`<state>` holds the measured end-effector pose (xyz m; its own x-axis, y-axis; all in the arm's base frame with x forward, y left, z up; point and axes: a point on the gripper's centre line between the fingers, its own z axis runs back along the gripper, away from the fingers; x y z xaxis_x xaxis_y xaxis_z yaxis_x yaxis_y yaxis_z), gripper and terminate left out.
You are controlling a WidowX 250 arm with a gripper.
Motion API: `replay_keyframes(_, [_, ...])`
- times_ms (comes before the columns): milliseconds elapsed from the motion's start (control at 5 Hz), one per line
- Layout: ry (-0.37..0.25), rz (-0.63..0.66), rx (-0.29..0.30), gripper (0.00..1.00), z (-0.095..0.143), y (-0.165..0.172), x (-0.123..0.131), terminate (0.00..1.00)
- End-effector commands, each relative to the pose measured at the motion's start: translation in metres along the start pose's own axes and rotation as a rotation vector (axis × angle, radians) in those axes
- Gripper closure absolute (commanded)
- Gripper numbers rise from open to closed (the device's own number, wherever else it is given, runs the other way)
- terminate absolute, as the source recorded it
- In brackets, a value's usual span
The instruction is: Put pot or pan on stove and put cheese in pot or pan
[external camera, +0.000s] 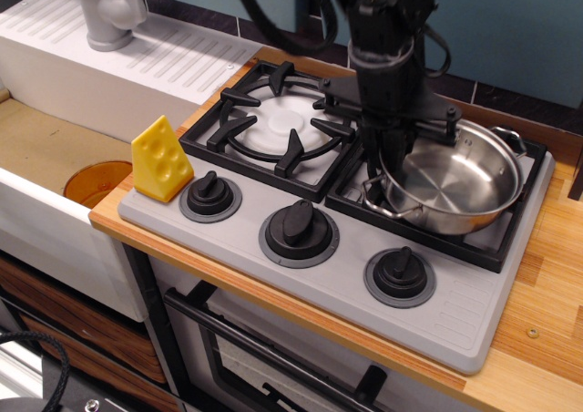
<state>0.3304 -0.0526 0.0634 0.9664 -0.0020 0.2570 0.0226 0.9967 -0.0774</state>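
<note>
The pale wooden surface point(547, 275) carries the grey two-burner toy cooktop point(455, 312), smooth moulded plastic with black cross-shaped grates, white burner discs and three black knobs in grey rings. On its right grate sits the shallow round stainless-steel pan point(451, 180), mirror-bright inside, with thin wire loop handles. The black hand point(393, 148) comes straight down at the pan's left rim; its jaws look closed on that rim, though the dark fingers merge with the grate behind, so this is a judgement. The first step seems only begun: the pan is on the burner, still to be lifted. Next the hand must keep its hold, lift the pan and carry it to the left burner, leaving the small yellow plastic cheese wedge point(161, 159), dimpled with round holes, standing upright at the cooktop's left corner beside the leftmost knob.
</note>
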Motion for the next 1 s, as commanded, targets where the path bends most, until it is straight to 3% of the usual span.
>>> replay_keyframes(0, [-0.013,-0.07,0.025,1.0,0.067,0.034,0.023,0.0])
replay_keyframes(800, [-0.003,-0.157,-0.071,1.0,0.044,0.129,0.044,0.0])
